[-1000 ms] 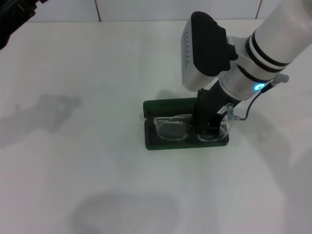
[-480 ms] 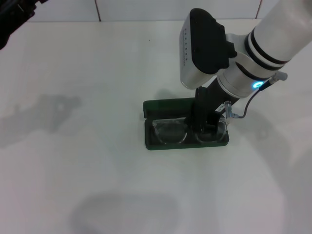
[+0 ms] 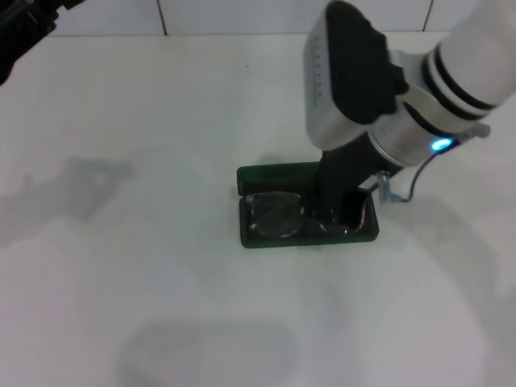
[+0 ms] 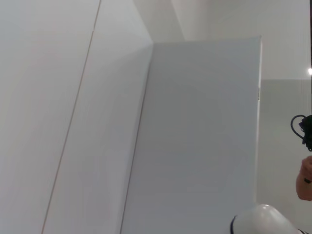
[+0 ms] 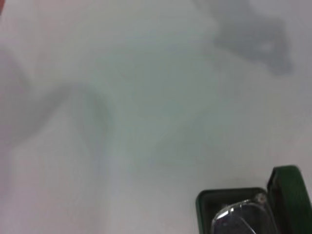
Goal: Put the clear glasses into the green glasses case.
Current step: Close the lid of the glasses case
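A plain white table [image 3: 161,266] fills the head view, its surface bare and pale. Soft grey shadows lie on the table, one near its left edge and one toward its near edge. Beyond the table's far edge runs a white tiled wall [image 3: 242,14].

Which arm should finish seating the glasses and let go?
The right. Its tool is already above the open green glasses case, over the clear glasses lying in the tray. The left arm is only visible at the far corner of the table, well away.
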You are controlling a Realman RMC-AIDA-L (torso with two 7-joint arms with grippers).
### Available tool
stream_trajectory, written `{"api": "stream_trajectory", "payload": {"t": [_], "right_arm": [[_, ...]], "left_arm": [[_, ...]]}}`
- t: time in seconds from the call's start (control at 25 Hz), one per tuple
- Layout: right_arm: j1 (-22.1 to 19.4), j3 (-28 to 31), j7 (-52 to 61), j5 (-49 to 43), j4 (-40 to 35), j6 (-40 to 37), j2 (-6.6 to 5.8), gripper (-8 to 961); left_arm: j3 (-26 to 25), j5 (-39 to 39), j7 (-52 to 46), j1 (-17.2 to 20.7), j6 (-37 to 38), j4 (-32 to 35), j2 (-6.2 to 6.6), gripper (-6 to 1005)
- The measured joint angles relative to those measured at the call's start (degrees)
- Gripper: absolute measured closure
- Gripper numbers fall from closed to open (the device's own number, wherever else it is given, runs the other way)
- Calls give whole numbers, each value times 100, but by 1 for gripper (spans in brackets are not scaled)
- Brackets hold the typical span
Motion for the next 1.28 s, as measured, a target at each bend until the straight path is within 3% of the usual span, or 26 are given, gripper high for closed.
{"api": "stream_trajectory", "payload": {"t": [0.2,0.36,0.56,0.72,0.92,1.12,1.28], "right_arm": [[-838,42,63,0,-1001,-67,-11,821],[-1852,352,64,142,-1882,-64,-14,822],[-2959,1398,-265,969,-2292,-84,-24,824],[-3269,2709,-754,2500,-1659,-804,-46,825],[-3436,4861,-1719,4097,175,-2723,-73,824],[-3459,6454,-2761,4368,1803,-4013,-113,821],[-3637,6824,-3408,4023,2389,-4051,-261,818]], "left_arm": [[23,39,0,1,67,4,-1,895],[33,85,0,13,91,-8,-19,895],[56,280,121,40,93,35,-197,895],[66,802,345,-114,68,-105,-270,894],[116,1683,427,-794,-224,-333,-472,894],[727,1834,585,-1303,-1049,-780,-523,894],[1382,1822,631,-1501,-1810,-1002,-542,894]]}}
